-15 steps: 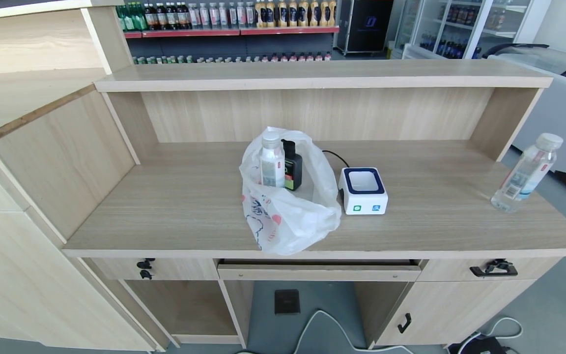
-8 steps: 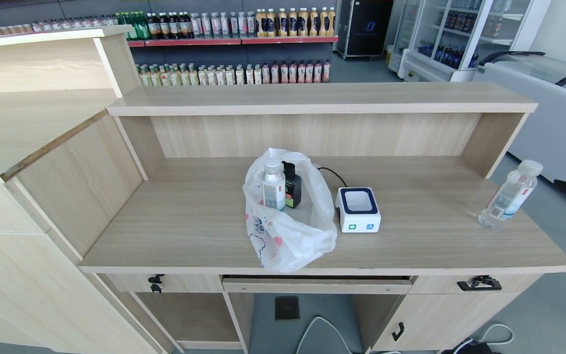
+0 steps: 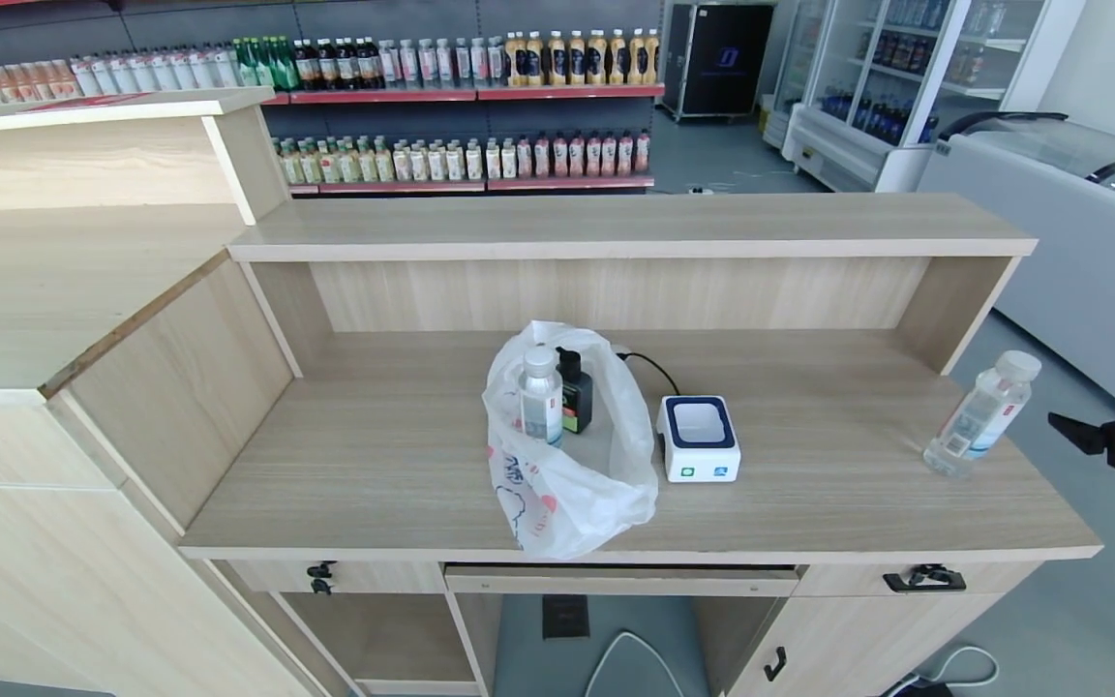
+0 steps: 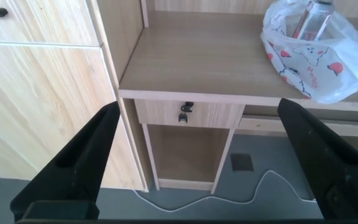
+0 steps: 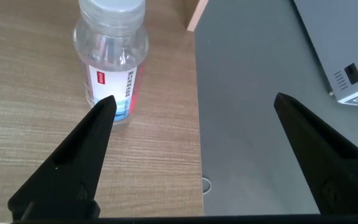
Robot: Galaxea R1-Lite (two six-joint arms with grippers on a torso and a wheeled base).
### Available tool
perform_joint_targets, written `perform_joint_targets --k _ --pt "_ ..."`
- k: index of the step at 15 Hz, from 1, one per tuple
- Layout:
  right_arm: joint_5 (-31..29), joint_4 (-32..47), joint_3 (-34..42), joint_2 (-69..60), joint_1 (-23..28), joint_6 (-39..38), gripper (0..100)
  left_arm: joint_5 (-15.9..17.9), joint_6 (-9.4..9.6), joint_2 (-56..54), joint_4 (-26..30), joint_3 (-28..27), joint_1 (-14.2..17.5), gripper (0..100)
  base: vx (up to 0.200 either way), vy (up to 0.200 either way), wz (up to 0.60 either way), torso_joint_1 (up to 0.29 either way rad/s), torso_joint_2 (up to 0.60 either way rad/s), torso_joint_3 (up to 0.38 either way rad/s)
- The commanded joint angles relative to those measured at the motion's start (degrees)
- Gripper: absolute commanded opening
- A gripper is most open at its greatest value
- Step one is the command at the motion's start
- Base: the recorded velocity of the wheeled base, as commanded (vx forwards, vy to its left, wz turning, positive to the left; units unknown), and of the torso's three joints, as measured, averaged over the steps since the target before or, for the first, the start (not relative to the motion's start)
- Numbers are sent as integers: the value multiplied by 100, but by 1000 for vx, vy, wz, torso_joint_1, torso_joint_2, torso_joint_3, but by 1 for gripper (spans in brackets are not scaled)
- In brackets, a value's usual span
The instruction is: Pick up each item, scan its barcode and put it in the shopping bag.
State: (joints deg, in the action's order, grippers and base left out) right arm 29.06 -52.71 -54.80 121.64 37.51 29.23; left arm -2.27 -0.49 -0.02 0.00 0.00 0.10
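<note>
Take the white box-shaped barcode scanner (image 3: 699, 439) with its dark blue window as your landmark on the pale wood-grain counter (image 3: 809, 503). From the head view you see the whole layout: the white plastic shopping bag (image 3: 567, 484) with red and blue print sits just beside the scanner on its left, open at the top, with a clear white-capped bottle (image 3: 540, 397) and a dark bottle (image 3: 574, 392) standing inside it. The clear plastic water bottle (image 3: 981, 414) with a white cap stands upright well to the right of the scanner, near the counter's right end. The right wrist view gives you what the head view cannot: that bottle's red and blue label up close, and the counter edge just beside it with grey floor (image 5: 260, 93) beyond. Your right claw (image 5: 192, 98) has its fingers spread wide and holds nothing. It is farther from the scanner than the water bottle, off the counter's end. The bottle stands past one fingertip rather than between the two, clear of both. The left wrist view adds the drawer (image 4: 188, 113) with a black key under the counter, on the bag's side of the scanner. The left claw (image 4: 199, 104) is also spread wide and empty, out in front of that drawer.
</note>
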Motion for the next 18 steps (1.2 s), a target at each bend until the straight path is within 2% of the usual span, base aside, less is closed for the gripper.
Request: perform_joint_targets --k 1,5,9,13,18 --pt "21 -187 -49 580 -60 3 100 -2 -4 2 0 0 -1 100 0 0 0 0 0 0" --pt "29 -222 -242 914 -244 -58 100 -2 -4 2 0 0 -1 100 0 0 0 0 0 0" --pt "196 -547 -717 1240 -675 -541 100 -2 -4 2 0 0 -1 100 0 0 0 0 0 0" --pt "161 -556 -1121 1547 -1053 -568 100 -2 -4 2 0 0 -1 100 0 0 0 0 0 0" --pt "161 -565 -1429 1802 -1202 -577 100 -2 -4 2 0 0 -1 100 0 0 0 0 0 0"
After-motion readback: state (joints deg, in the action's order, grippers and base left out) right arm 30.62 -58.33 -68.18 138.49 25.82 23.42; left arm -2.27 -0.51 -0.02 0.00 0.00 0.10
